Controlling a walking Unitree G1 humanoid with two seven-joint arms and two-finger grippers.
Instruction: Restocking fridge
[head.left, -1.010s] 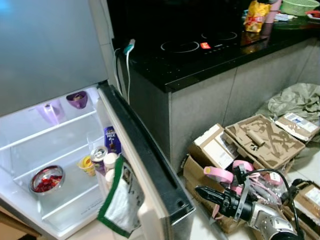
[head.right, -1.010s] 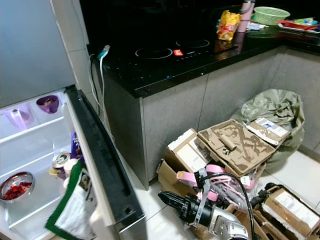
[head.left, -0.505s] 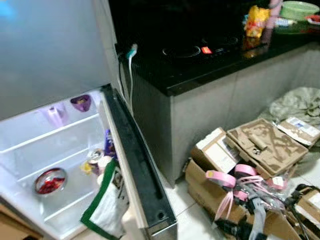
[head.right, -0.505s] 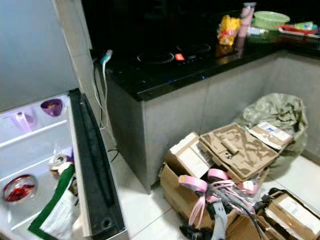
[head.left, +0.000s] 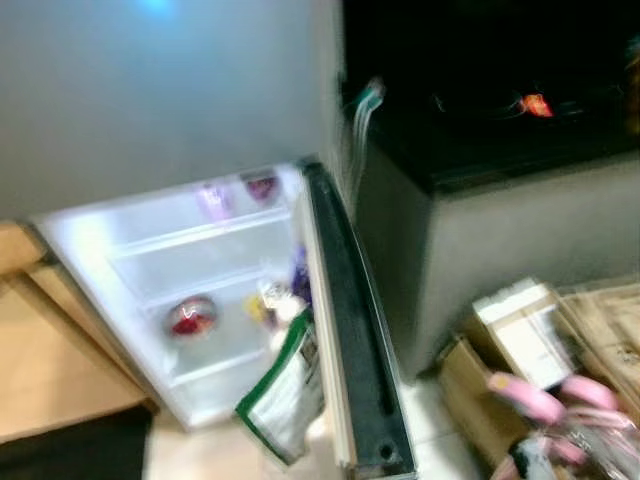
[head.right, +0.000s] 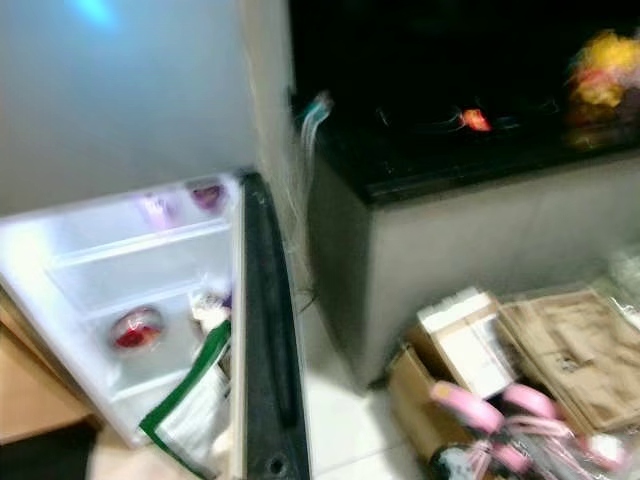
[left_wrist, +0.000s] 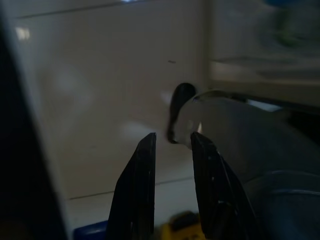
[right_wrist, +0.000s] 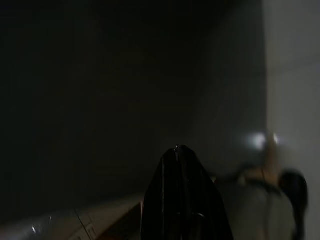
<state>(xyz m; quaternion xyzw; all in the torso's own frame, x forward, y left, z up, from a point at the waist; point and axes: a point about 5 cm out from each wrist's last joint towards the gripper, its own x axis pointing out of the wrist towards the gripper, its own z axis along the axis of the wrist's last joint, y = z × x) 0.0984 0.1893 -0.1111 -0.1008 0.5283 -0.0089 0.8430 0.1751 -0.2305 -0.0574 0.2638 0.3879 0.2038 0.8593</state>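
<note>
The fridge's lower compartment (head.left: 150, 260) stands open and lit, blurred by camera motion. On its shelves sit a steel bowl of red food (head.left: 190, 316) and two purple cups (head.left: 262, 186). The open door (head.left: 355, 340) shows edge-on, with a green-and-white bag (head.left: 290, 395) and small containers (head.left: 275, 298) in its rack. In the left wrist view my left gripper (left_wrist: 172, 145) is open over pale floor tiles, nothing between its fingers. The right wrist view is very dark; my right gripper (right_wrist: 179, 152) has its fingers pressed together.
A black countertop with a hob (head.left: 500, 130) adjoins the fridge on the right, and a cable (head.left: 362, 110) hangs at its corner. Cardboard boxes (head.left: 520, 330) and pink tape rolls (head.left: 530, 398) clutter the floor at lower right. A wooden surface (head.left: 50, 370) lies at lower left.
The camera has swung left, so the fridge sits nearer the picture's middle and all is blurred. The right gripper has dropped below the eye views' lower edge.
</note>
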